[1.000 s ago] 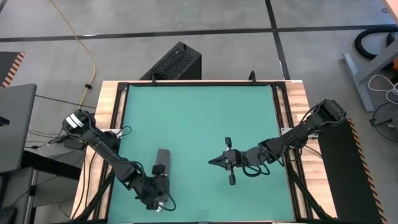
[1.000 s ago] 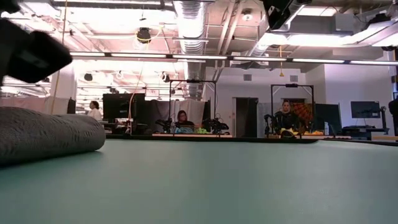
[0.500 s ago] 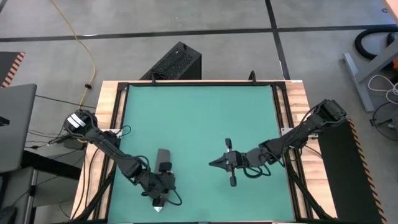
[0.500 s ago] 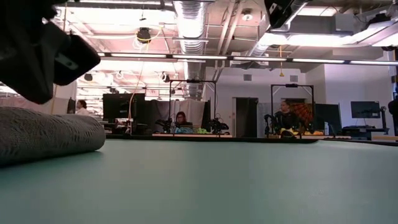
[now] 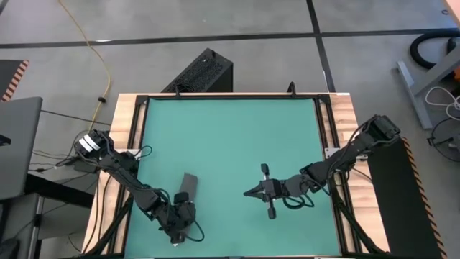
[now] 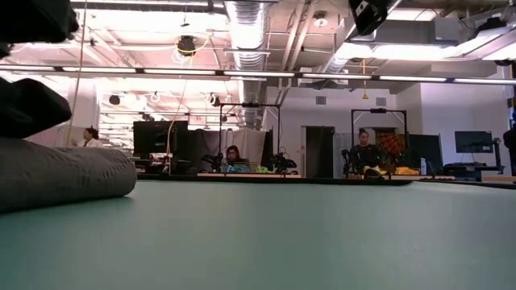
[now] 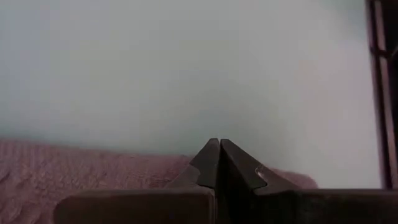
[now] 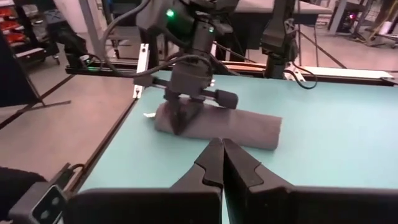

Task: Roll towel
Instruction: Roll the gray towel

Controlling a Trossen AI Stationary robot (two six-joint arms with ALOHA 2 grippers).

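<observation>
The dark grey towel lies rolled up on the green mat, left of the middle and toward the near edge. Its long side rests on the mat, and a small white tag sticks out at its near end. My left gripper is shut and stands over that near end, pointing steeply down. My right gripper is shut and hovers level above the mat to the right of the roll, pointing at it, with nothing between its fingers. My left gripper has its shut fingertips on the roll's upper side near the near end. The fingers come from above, slanting down from the left side. The roll lies flat on the mat beneath them.
Bare mat spreads to the far side and the right of the roll. Wooden strips border the mat on both sides. A black box stands on the floor beyond the far edge. People sit at desks in the room behind.
My left gripper, still shut, has swung over the roll's near end and come down onto it, rolling a little about its own line. The towel roll has stayed where it was.
</observation>
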